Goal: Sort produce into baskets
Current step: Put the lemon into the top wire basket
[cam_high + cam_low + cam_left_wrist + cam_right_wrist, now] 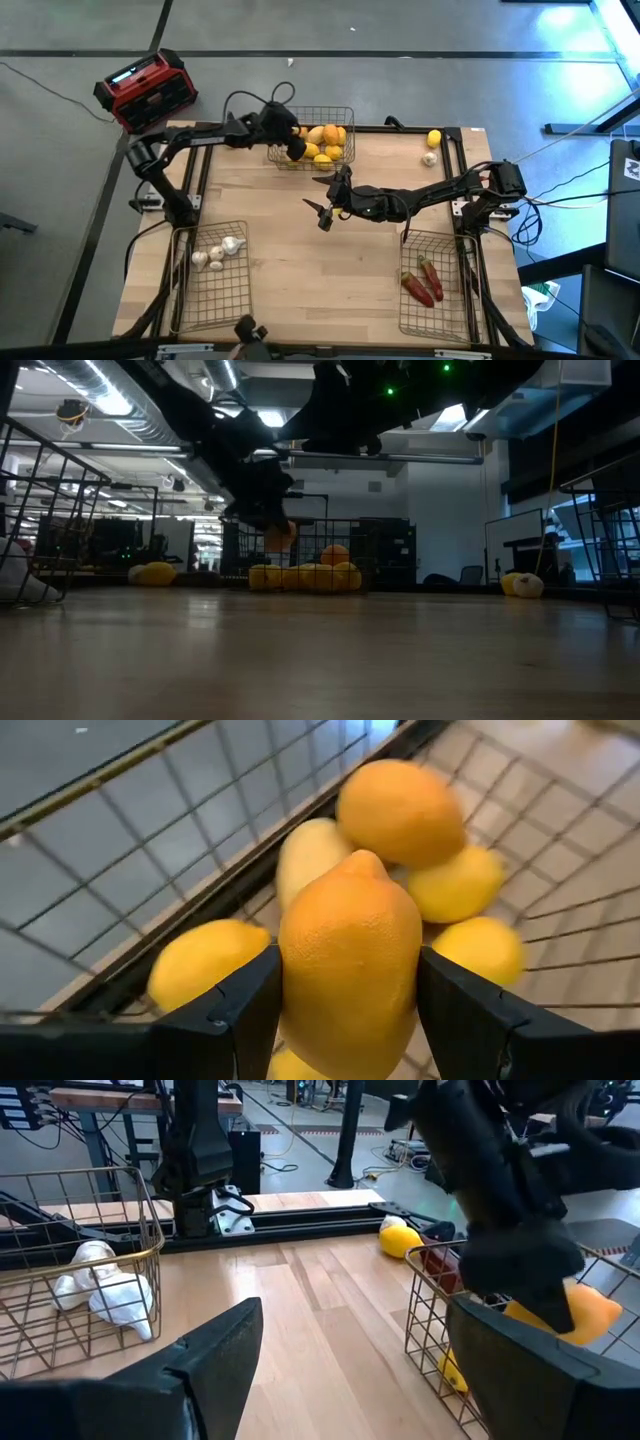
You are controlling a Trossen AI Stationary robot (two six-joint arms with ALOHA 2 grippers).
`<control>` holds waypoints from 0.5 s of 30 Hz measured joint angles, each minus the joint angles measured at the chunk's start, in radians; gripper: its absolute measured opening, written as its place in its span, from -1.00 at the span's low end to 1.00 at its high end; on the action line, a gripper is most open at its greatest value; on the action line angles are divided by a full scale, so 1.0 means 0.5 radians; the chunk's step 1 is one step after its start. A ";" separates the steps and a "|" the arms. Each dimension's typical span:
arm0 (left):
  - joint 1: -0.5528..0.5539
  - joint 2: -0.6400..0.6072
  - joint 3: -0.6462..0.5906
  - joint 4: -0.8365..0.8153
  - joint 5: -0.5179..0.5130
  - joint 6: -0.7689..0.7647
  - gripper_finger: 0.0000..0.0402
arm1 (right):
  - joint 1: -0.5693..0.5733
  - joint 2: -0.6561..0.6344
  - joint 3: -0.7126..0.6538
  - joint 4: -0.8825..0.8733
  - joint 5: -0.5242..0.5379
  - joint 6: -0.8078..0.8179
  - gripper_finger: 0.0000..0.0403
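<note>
Orange lemon-shaped fruit (350,970) held between the two fingers of the left gripper (293,143), pinched across its middle, poised over the near-left part of the far basket (345,114) above the yellow and orange fruits (328,140) already piled there. Judged firm, fairly light, rounded and smooth-skinned, so liable to roll or slip; best taken across the widest part, as now. Fingers part open around the fruit, pads (245,1005) pressed to its sides. Right gripper (324,210) hanging open and empty over mid-table, well apart from the fruit. Still loose at the far right of the table: a yellow fruit (434,138) and a garlic bulb (430,158). Near-left basket (186,300) with garlic bulbs, near-right basket (455,290) with red chili pieces (420,282)
</note>
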 joint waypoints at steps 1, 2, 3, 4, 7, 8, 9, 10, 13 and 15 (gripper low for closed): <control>0.000 0.011 0.000 0.000 -0.050 0.001 0.01 | 0.000 0.000 0.000 -0.001 0.000 0.006 0.54; 0.000 0.022 0.000 -0.001 -0.110 0.002 0.01 | 0.001 0.000 0.000 -0.003 0.000 0.010 0.54; 0.000 0.032 0.000 -0.001 -0.166 0.003 0.01 | 0.001 0.000 0.000 -0.004 0.001 0.010 0.54; 0.000 0.036 0.000 -0.007 -0.199 0.005 0.01 | 0.001 0.000 0.000 -0.004 0.001 0.010 0.54; 0.007 0.036 0.001 -0.014 -0.210 0.016 0.02 | 0.001 0.000 0.000 -0.005 0.001 0.010 0.54; 0.008 0.036 0.001 -0.015 -0.211 0.021 0.02 | 0.001 0.000 0.000 -0.005 0.001 0.010 0.54; 0.008 0.036 0.001 -0.017 -0.211 0.025 0.04 | 0.001 0.000 0.000 -0.005 0.001 0.010 0.54; 0.008 0.036 0.001 -0.017 -0.213 0.032 0.06 | 0.001 0.000 0.000 -0.005 0.001 0.010 0.54; 0.008 0.036 0.001 -0.017 -0.228 0.036 0.13 | 0.001 0.000 0.000 -0.005 0.001 0.010 0.54; 0.008 0.036 0.001 -0.016 -0.261 0.024 0.19 | 0.001 0.000 0.000 -0.005 0.000 0.010 0.54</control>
